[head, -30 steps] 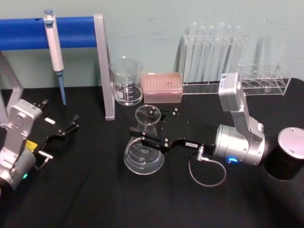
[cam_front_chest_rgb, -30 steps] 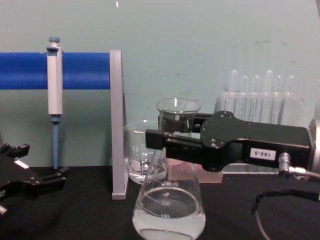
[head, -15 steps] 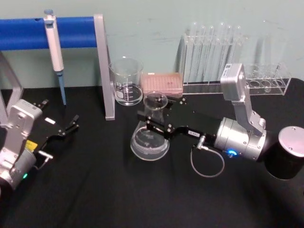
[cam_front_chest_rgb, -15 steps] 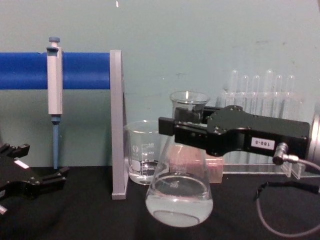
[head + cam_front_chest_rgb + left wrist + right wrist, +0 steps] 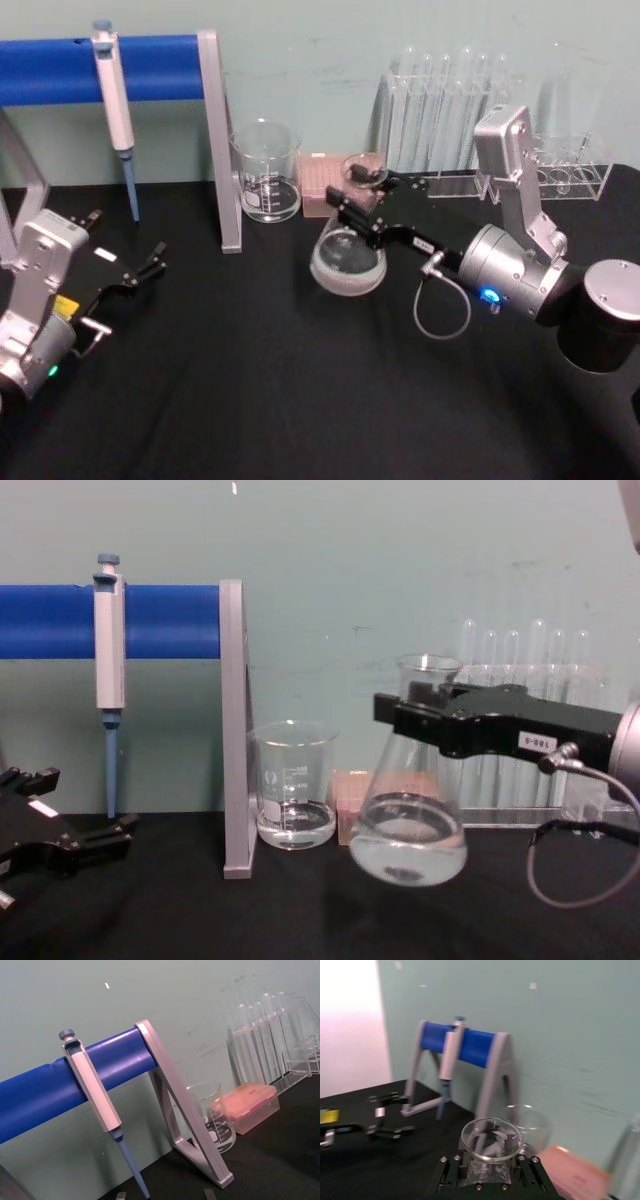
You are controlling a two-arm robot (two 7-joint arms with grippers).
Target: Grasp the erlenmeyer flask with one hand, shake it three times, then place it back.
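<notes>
Erlenmeyer flask, clear liquid pooled in its wide base, is held off the black table just right of the beaker, slightly tilted. The right gripper is clamped on its neck. The left gripper rests well left of the beaker, fingers apart.

This is a laboratory bench. A black table stands against a pale green wall. At ten o'clock a pipette hangs from a blue bar stand. A graduated glass beaker stands at about eleven o'clock. Just beside it is a pink box, perhaps a tray of pipette tips; its contents are too small to tell. At one o'clock long test tubes stand in a clear rack. Near the middle is an erlenmeyer flask holding clear liquid.
</notes>
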